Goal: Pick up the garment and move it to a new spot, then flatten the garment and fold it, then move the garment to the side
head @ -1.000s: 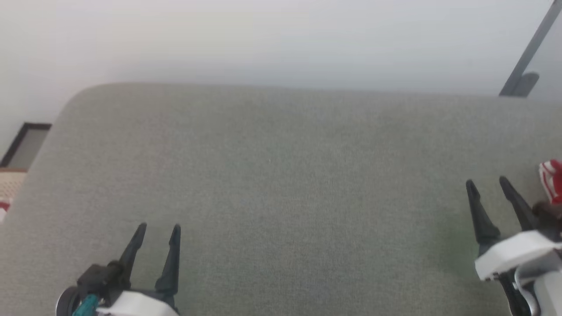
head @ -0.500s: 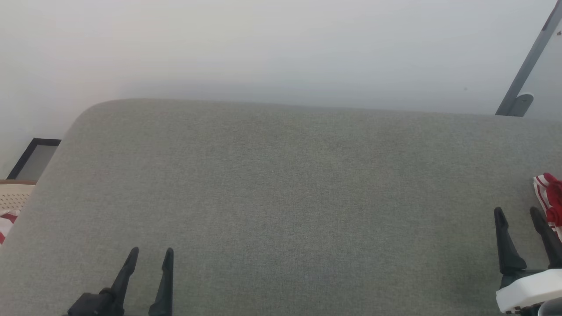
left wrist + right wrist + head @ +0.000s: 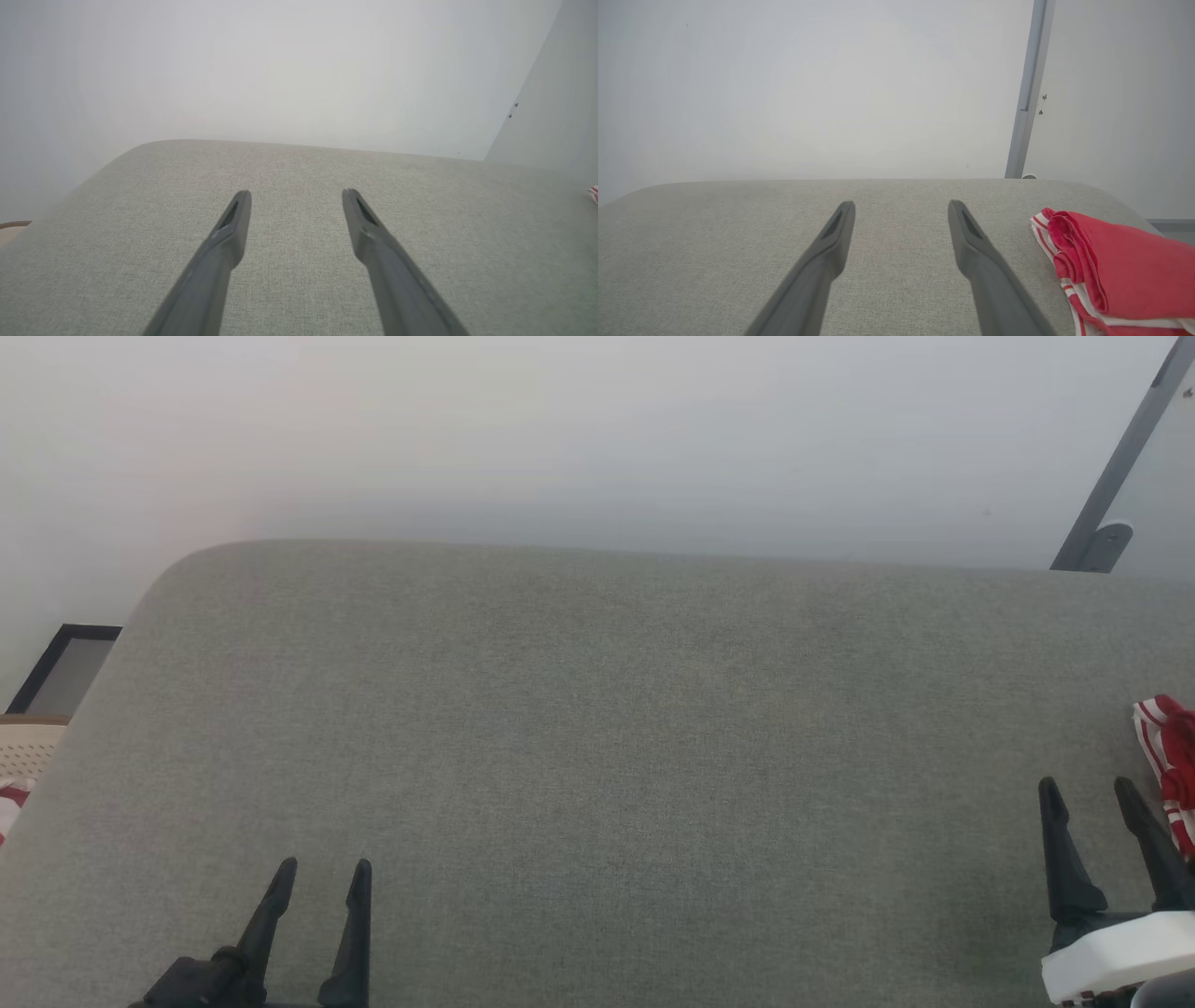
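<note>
Both arms reach low over the pad (image 3: 597, 709) and point forward. The left gripper (image 3: 325, 866) has its jaws spread and holds nothing; the right gripper (image 3: 1086, 786) is the same. The garment (image 3: 1120, 275) lies folded at the right end of the pad, just beside the right gripper but apart from it. It is thin red cloth with striped white-and-red trim. The pad is grey woven fabric with rounded corners.

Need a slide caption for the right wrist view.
Open right gripper pointing across the grey padded surface, red garment lying beside it.
</note>
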